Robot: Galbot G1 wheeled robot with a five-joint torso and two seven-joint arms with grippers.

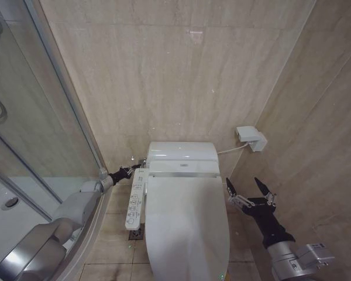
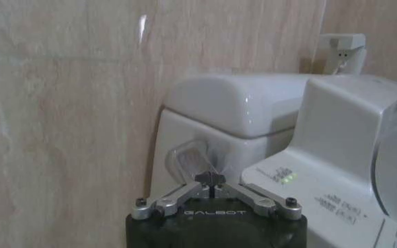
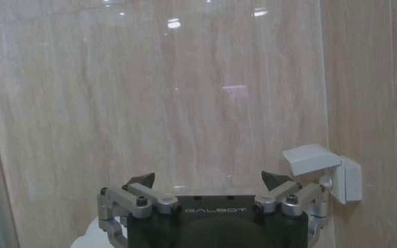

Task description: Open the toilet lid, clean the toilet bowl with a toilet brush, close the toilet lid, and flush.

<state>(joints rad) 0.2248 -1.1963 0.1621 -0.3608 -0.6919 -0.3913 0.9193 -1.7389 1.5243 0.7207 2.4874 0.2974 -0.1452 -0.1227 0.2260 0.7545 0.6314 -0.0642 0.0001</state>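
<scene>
Toilet lid (image 1: 186, 225) down; left gripper (image 1: 130, 171) beside tank (image 1: 182, 153).

1. The toilet lid (image 1: 187, 225) is plain glossy white, as is the tank (image 1: 182, 153) at the far end.
2. The wall (image 1: 181, 70) is beige with faint vertical veining.
3. The control panel (image 1: 136, 199) is white with small dark markings.
4. The left gripper (image 1: 130, 171) and right gripper (image 1: 250, 188) are black with silver links.
5. The wall box (image 1: 251, 139) is white.
</scene>
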